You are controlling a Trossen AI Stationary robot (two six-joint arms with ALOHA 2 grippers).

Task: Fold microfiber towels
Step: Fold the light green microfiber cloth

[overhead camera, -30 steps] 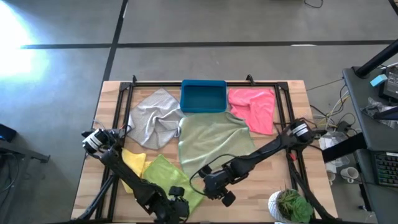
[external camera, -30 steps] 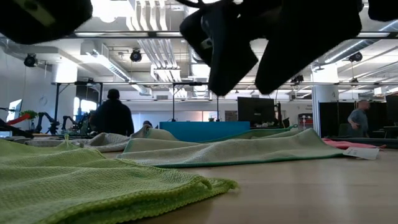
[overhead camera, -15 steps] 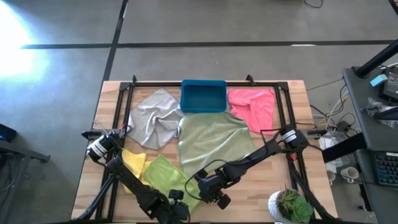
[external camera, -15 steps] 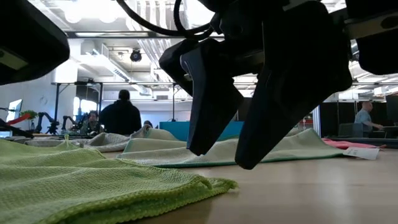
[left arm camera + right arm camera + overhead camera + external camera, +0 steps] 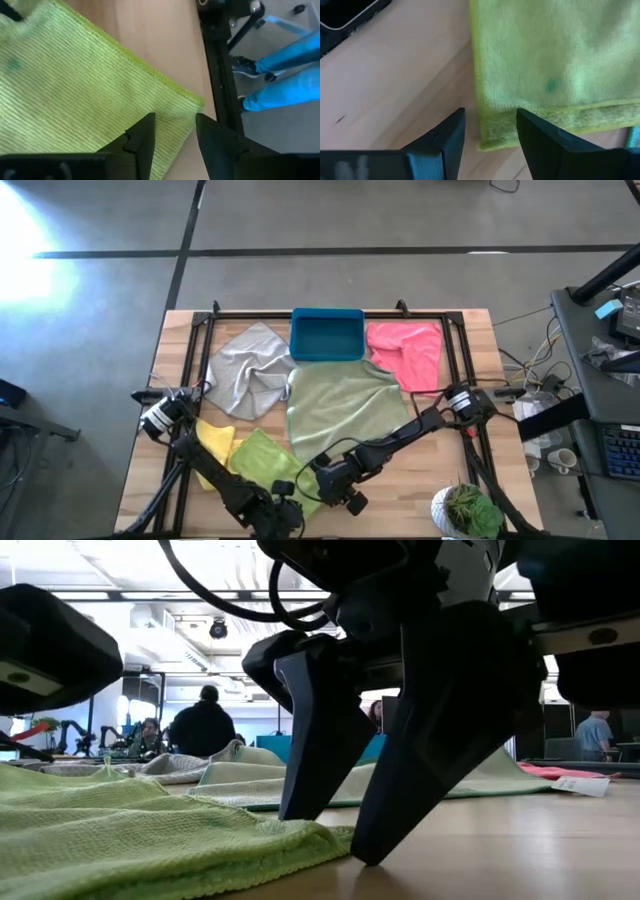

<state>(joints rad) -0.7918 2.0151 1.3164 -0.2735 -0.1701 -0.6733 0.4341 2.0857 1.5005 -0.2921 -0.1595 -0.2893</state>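
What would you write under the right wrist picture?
Right hand, open, hovers at the lime green towel's corner.

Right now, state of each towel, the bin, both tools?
Lime towel: flat, near edge, both tools at its corners.
Sage towel: spread flat, centre.
Grey towel: crumpled.
Pink towel: loosely folded over.
Yellow towel: partly under lime.
Blue bin: empty.
Left tool: open.
Right tool: open.
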